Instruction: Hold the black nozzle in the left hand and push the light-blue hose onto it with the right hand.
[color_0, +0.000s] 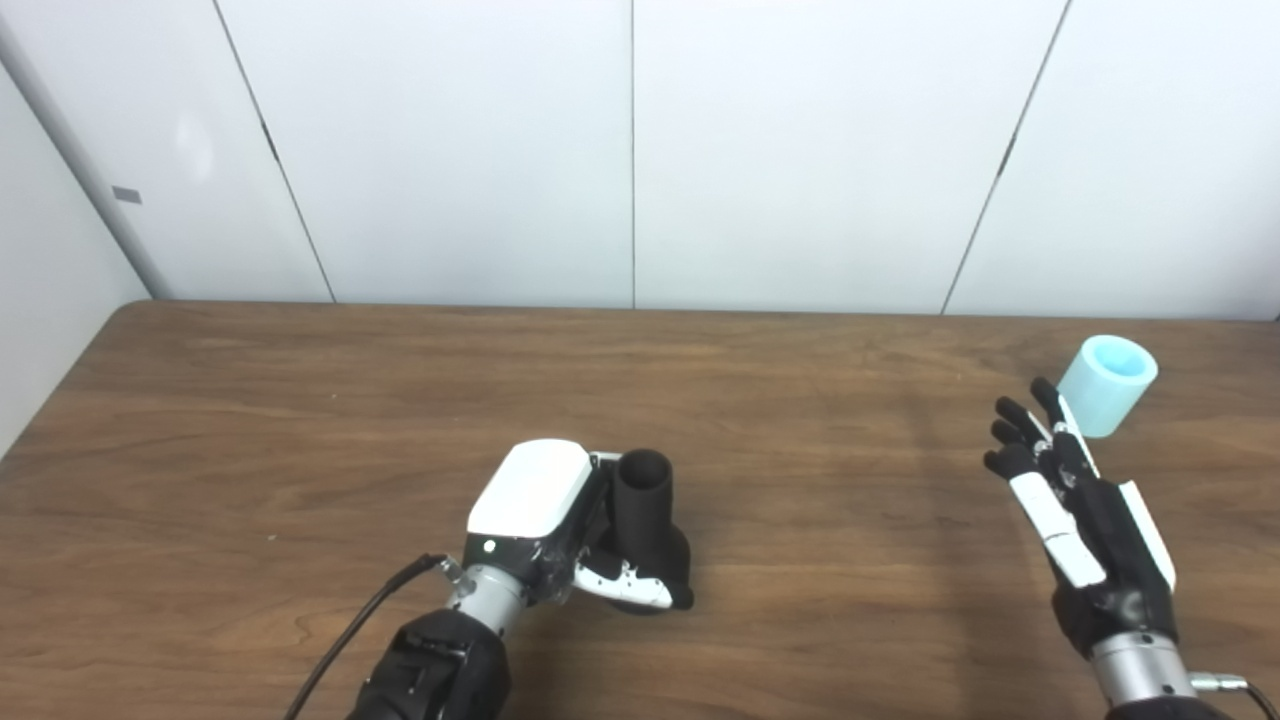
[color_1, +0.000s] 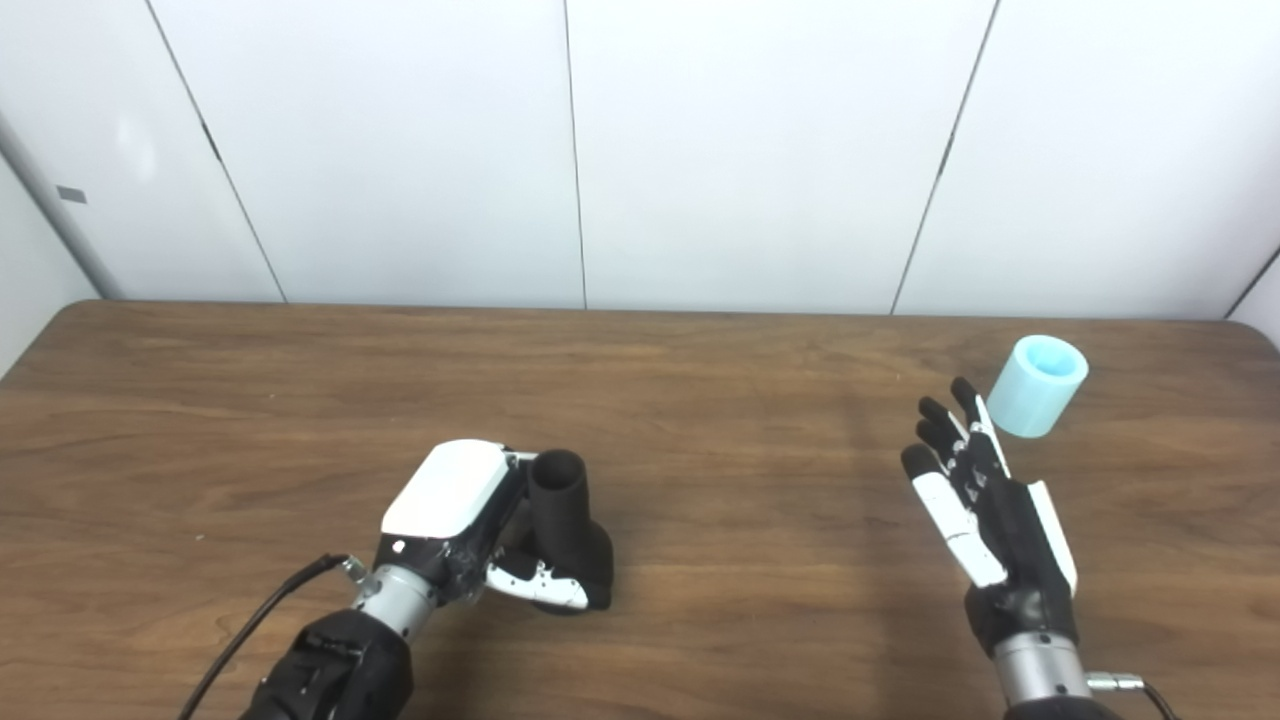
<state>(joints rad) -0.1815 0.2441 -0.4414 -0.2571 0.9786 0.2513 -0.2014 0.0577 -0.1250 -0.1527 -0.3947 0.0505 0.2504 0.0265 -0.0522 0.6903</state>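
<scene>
Left hand (color_0: 560, 520) fingers curled closed; right hand (color_0: 1075, 515) flat, fingers apart

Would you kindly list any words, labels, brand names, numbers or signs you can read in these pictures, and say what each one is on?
None: no text is readable.
The small grey tag on the wall strip is too small to show any writing.
The black nozzle, light-blue hose, left hand, right hand and table show no markings.

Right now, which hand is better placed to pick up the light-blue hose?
The right hand: it is open, its fingertips just short of the light-blue hose at the table's far right. The left hand is shut on the black nozzle.
</scene>
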